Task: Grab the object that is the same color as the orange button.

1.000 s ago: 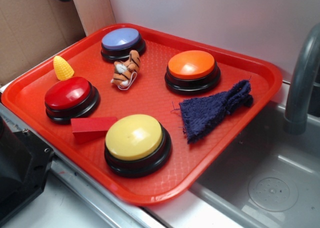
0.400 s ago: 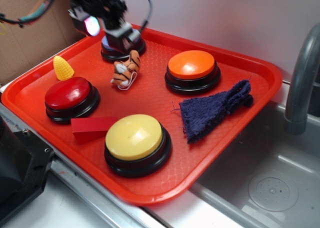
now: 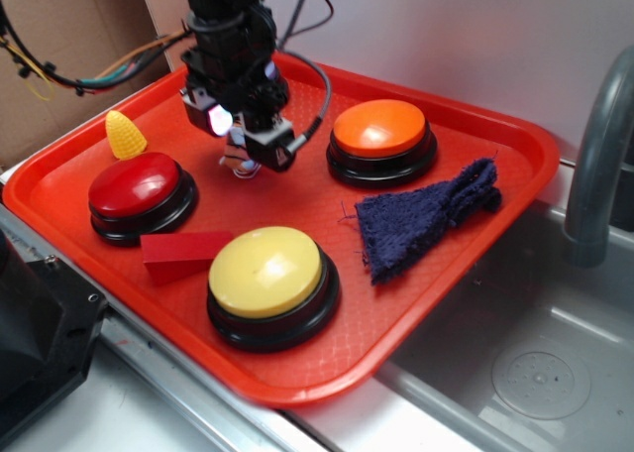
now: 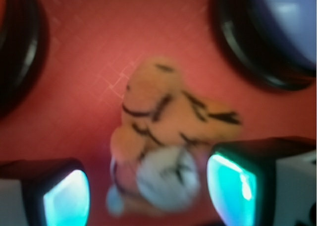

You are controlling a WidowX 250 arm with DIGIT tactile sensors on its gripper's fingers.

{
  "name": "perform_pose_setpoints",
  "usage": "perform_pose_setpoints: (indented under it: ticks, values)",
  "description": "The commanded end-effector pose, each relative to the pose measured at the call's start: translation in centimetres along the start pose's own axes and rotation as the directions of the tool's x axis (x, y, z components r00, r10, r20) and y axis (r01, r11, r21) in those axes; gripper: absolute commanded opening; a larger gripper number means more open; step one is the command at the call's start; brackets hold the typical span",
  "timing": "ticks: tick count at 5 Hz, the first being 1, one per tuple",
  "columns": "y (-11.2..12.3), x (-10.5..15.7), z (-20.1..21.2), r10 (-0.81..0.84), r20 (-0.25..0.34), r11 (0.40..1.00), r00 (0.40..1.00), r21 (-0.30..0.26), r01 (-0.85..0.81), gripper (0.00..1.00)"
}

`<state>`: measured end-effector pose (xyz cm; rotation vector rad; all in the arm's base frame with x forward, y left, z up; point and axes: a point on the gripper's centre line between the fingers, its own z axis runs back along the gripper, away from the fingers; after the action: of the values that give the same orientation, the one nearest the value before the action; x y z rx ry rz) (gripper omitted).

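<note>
Tiger toy [image 4: 163, 137]: orange, black stripes, white patch. Tray [image 3: 475, 125] red. Cloth [image 3: 416, 219] navy.

The exterior view is bright and evenly lit, with soft glare on the orange button [image 3: 380, 127]. The wrist view is blurred throughout: the tiger toy [image 4: 166, 141] is out of focus, flanked by glowing cyan fingers [image 4: 67, 202].
</note>
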<state>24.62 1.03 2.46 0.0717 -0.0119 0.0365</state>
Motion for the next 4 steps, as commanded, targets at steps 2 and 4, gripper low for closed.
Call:
perform_pose_setpoints:
  ticks: [2,4]
  values:
    - [1.0,0.7,0.3,0.077,0.114,0.995,0.990,-0.063,-0.071,0.00]
    - [0.2,-1.4,8.0,0.047,0.071,0.998,0.996,-0.053,-0.044,0.00]
